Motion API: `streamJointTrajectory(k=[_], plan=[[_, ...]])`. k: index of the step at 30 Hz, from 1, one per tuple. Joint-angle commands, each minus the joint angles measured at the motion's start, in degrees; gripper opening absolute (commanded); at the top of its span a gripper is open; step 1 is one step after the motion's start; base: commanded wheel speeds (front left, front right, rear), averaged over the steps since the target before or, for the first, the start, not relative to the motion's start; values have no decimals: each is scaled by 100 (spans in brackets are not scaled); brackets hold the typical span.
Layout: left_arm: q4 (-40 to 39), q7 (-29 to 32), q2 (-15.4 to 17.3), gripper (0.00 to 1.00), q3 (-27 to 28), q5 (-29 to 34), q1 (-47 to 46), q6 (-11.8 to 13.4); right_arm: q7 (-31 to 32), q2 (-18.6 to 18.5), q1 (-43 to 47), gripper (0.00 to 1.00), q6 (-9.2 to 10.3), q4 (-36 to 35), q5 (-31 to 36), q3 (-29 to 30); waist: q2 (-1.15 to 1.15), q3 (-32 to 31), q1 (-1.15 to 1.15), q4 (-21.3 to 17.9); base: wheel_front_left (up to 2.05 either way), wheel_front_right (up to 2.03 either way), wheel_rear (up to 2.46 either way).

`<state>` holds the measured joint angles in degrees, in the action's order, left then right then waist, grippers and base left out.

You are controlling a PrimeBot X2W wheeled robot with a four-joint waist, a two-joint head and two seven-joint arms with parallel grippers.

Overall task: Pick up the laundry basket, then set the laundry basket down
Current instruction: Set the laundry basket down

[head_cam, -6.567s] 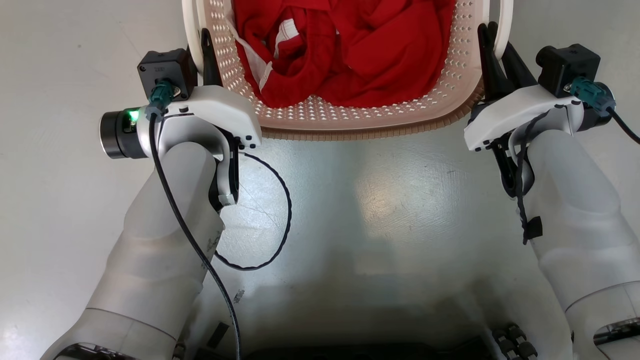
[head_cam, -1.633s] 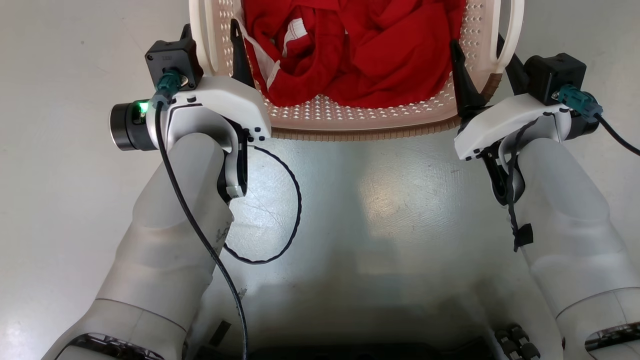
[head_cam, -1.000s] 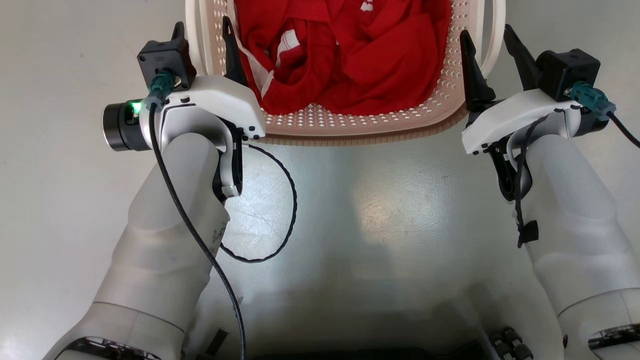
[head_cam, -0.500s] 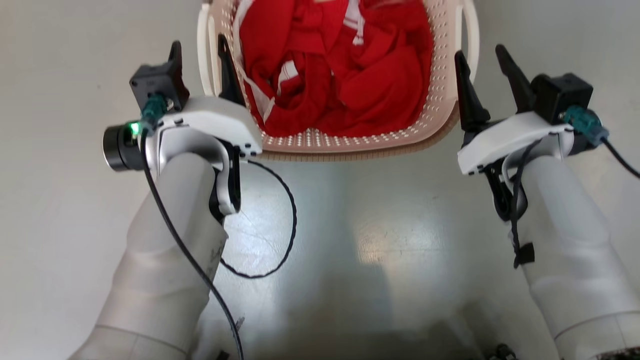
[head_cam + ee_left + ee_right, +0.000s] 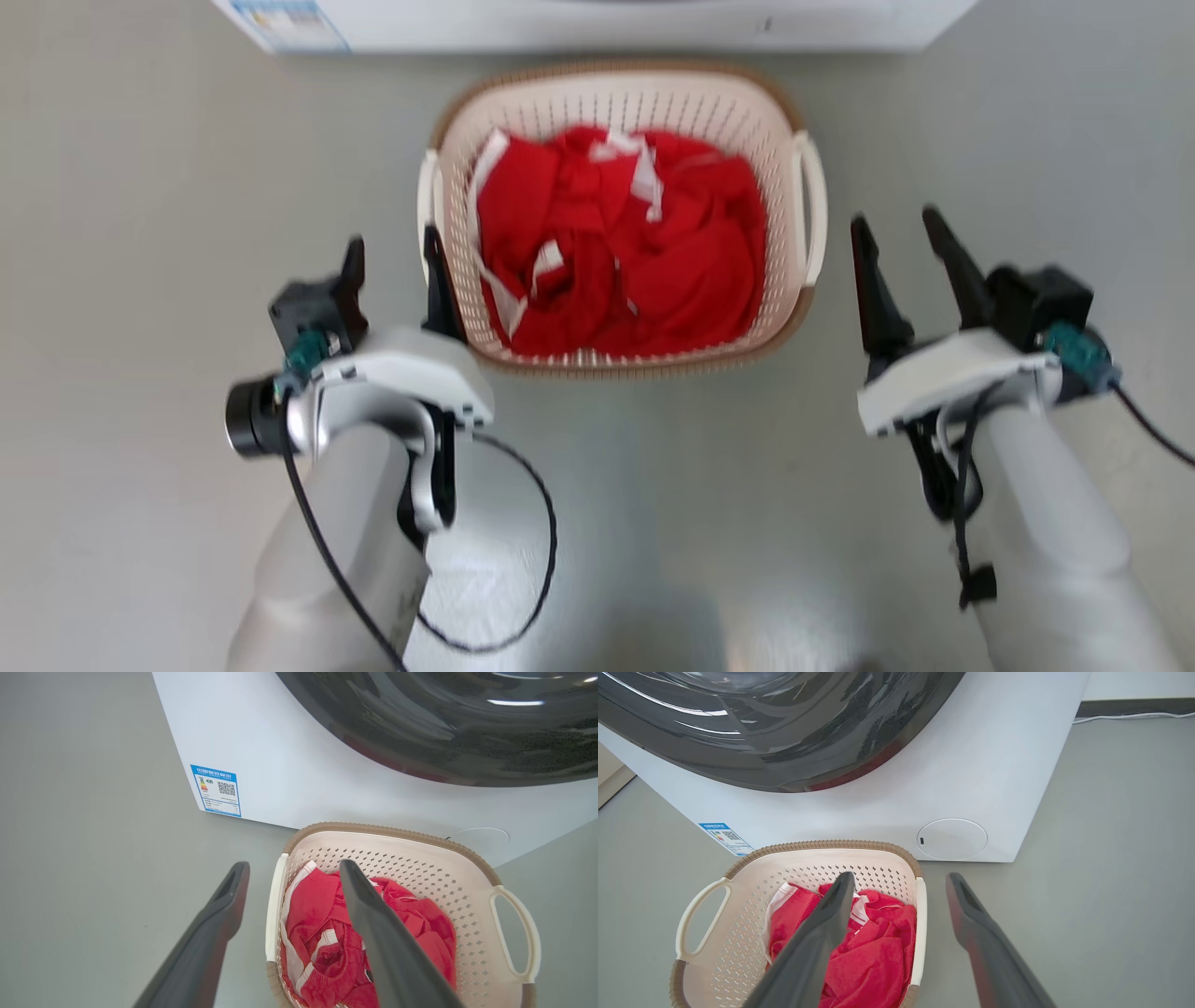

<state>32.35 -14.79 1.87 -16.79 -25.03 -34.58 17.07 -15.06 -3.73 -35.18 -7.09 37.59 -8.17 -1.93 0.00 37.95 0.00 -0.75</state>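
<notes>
Plain grey floor (image 5: pixel 140 187) all round, with a white washing machine (image 5: pixel 597 23) at twelve o'clock across the top of the head view, somewhat blurred. Just short of the machine, resting upright on the floor, the laundry basket (image 5: pixel 621 98): cream, perforated, brown ribbed rim, heaped with red clothes (image 5: pixel 644 280) edged in white. One white loop handle (image 5: pixel 428 201) on the basket's nine o'clock side, the other handle (image 5: pixel 814 215) at three o'clock. Left hand (image 5: pixel 392 257) at about eight o'clock of the basket, spread wide and gripping nothing; outer finger (image 5: pixel 353 266) over bare floor, inner finger (image 5: pixel 434 285) drawn across the basket's near left corner, contact impossible to judge. Right hand (image 5: pixel 896 229) at about four o'clock of the basket, likewise spread wide and empty, both fingers (image 5: pixel 873 289) over the floor with a clear gap to the three o'clock handle. From the left wrist: blue energy label (image 5: pixel 217 791) low on the machine's front at ten o'clock of the basket, dark glossy door (image 5: pixel 444 728) bulging above it. From the right wrist: round white cap (image 5: pixel 951 839) low on the machine at two o'clock of the basket, white cable (image 5: pixel 1134 716) farther off the same way, along the foot of the far wall (image 5: pixel 1134 683). Black cable (image 5: pixel 537 541) looping over the floor beside the left forearm (image 5: pixel 327 560), at seven o'clock in the head view.
</notes>
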Motion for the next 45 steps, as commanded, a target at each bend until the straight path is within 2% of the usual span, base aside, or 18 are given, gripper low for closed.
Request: streamJointTrajectory(k=[1,8,16,23,35,45], plan=[[-183,-21,100,100,118,-55,356,-75,6,85,419,100,-40,-186,14,-65,0,-620,0,10,0,0,0],[-363,-21,100,100,138,-116,862,-166,6,85,951,100,-40,-375,24,23,0,-1314,0,42,0,0,0],[-481,-21,100,100,336,29,1664,-436,6,85,1757,100,-40,-621,90,188,0,-2388,0,34,0,0,0],[-530,-21,100,100,440,-28,2198,-598,6,85,2280,100,-40,-762,82,304,0,-3026,0,56,0,0,0],[-781,-21,100,100,662,42,2929,-842,6,85,2935,100,-40,-1037,83,453,0,-3708,0,-17,0,0,0],[-1069,-21,100,100,780,190,3197,-981,6,85,3180,100,-40,-1206,128,526,0,-3901,0,-8,0,0,0]])
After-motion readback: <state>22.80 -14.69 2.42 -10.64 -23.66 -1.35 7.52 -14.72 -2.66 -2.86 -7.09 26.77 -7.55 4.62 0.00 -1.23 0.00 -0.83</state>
